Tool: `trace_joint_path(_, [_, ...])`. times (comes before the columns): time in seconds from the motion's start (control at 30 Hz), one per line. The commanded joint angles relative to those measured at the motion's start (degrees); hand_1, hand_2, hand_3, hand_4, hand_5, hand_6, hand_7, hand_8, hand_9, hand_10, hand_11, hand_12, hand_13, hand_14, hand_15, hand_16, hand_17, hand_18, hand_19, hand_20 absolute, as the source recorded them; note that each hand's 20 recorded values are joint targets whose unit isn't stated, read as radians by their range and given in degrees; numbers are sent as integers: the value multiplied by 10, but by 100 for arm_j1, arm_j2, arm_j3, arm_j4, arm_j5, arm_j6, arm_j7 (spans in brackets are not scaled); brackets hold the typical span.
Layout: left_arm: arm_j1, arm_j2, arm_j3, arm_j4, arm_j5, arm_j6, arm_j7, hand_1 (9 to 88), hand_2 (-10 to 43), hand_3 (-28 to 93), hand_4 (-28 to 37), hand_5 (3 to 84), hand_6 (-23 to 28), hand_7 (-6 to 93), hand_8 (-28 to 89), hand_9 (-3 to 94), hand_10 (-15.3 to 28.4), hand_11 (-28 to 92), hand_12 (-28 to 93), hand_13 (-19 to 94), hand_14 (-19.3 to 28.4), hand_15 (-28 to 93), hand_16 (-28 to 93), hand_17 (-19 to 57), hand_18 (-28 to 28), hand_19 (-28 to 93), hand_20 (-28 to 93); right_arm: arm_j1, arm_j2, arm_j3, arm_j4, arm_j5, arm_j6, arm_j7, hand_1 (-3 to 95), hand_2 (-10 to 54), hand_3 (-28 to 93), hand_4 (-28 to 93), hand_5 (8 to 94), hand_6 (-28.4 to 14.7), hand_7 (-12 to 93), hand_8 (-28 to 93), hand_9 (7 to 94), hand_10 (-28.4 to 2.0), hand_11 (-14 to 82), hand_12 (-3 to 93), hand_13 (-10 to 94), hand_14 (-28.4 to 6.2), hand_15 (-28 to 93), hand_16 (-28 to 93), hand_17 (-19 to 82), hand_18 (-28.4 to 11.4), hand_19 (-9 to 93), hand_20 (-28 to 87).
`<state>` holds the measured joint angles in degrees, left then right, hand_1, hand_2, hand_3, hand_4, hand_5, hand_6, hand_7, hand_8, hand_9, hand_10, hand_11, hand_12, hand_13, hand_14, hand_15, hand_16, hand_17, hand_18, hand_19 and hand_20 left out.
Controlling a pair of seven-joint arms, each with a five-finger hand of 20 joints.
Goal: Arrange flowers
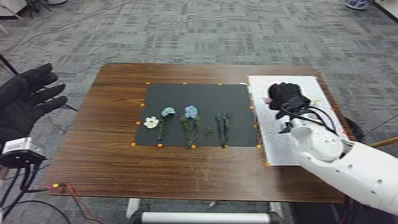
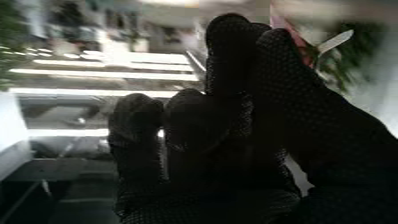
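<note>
On the brown counter (image 1: 89,165), laid a white board (image 1: 277,145) at right and a dark mat (image 1: 235,100) at centre.
Held the left hand (image 1: 31,95) out beyond the counter's left edge, open and spread; held the right hand (image 1: 286,97) at the board, closed. Across the mat, set two blue flowers (image 1: 191,111) on stalks, green stems (image 1: 223,125) to their right, a white flower (image 1: 151,122) leftmost, and a small sprig (image 1: 209,131) between blue flowers and stems. Beside the right hand, showed a pink petal (image 2: 282,22).
</note>
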<state>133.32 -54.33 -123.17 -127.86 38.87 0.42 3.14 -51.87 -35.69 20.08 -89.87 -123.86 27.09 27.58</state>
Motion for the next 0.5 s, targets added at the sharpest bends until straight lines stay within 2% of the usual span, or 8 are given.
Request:
trace_joint_path(0.03, [151, -133, 79, 97, -75, 165, -15, 242, -66, 695, -282, 265, 28, 237, -112, 205, 114, 257, 122, 130, 146, 432, -90, -79, 209, 409, 65, 697, -880, -255, -511, 40, -42, -523, 508, -95, 842, -283, 734, 31, 488, 5, 859, -33, 199, 502, 710, -38, 764, 394, 402, -192, 886, 521])
trace_joint_path(0.07, [158, -126, 75, 125, -129, 156, -49, 243, -66, 695, -282, 264, 28, 238, -112, 204, 114, 258, 122, 130, 146, 432, -90, -80, 209, 408, 65, 737, -1004, -295, -483, 60, -78, -609, 507, -95, 844, -283, 734, 31, 488, 6, 860, -33, 198, 503, 710, -39, 764, 394, 402, -192, 886, 522])
trace_joint_path(0.23, [112, -97, 147, 173, -99, 118, -77, 243, -68, 697, -282, 264, 29, 238, -113, 203, 115, 259, 122, 128, 146, 432, -90, -81, 209, 407, 66, 924, -1321, -639, -510, 29, -406, -700, 509, -95, 843, -283, 734, 31, 487, 8, 860, -34, 197, 506, 711, -39, 765, 395, 403, -192, 886, 522])
trace_joint_path(0.5, [75, -70, 132, 112, -23, 72, -82, 243, -65, 694, -282, 262, 29, 238, -113, 202, 114, 260, 122, 126, 146, 433, -90, -81, 208, 407, 66, 1092, -1455, -1188, -432, -277, -808, -595, 504, -95, 848, -283, 734, 31, 487, 4, 862, -37, 195, 509, 707, -42, 769, 397, 397, -192, 887, 526])
